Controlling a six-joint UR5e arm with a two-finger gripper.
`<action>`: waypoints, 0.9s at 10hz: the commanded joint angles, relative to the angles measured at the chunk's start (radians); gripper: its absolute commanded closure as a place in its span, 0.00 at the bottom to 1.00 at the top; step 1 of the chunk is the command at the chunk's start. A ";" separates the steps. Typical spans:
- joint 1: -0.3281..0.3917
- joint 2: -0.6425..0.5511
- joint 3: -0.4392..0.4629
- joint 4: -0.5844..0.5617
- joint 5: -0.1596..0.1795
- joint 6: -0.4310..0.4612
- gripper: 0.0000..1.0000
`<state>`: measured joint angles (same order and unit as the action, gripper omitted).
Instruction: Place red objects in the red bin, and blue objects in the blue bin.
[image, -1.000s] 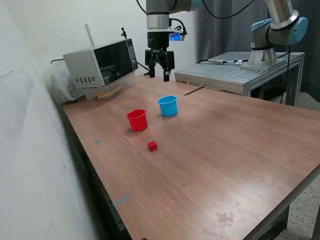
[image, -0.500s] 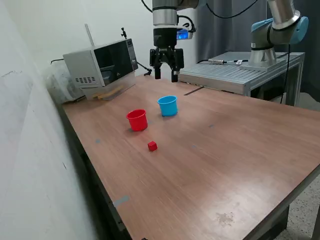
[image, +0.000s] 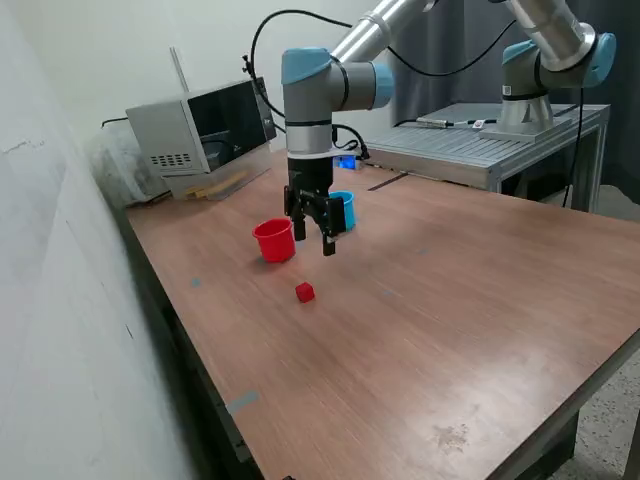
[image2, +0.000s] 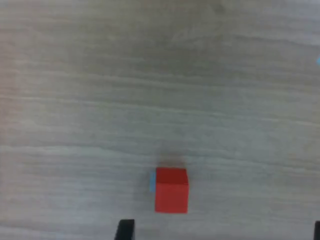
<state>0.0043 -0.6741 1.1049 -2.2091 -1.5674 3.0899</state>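
While pincer hangs apart | red cube on table

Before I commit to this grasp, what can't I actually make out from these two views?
- Cup contents: the exterior view shows the red cup and blue cup from the side, so their insides are hidden; the gripper partly covers the blue one.
- Blue cubes: none visible in either view.
- Wrist view: blurred; only fingertip ends show at the edge near the red cube.

The arm hides part of the blue bin
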 joint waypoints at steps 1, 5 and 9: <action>-0.001 0.069 -0.037 -0.040 0.000 0.001 0.00; -0.001 0.128 -0.059 -0.056 0.000 0.001 0.00; -0.006 0.148 -0.096 -0.069 0.000 0.001 0.00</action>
<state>0.0005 -0.5306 1.0174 -2.2700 -1.5677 3.0910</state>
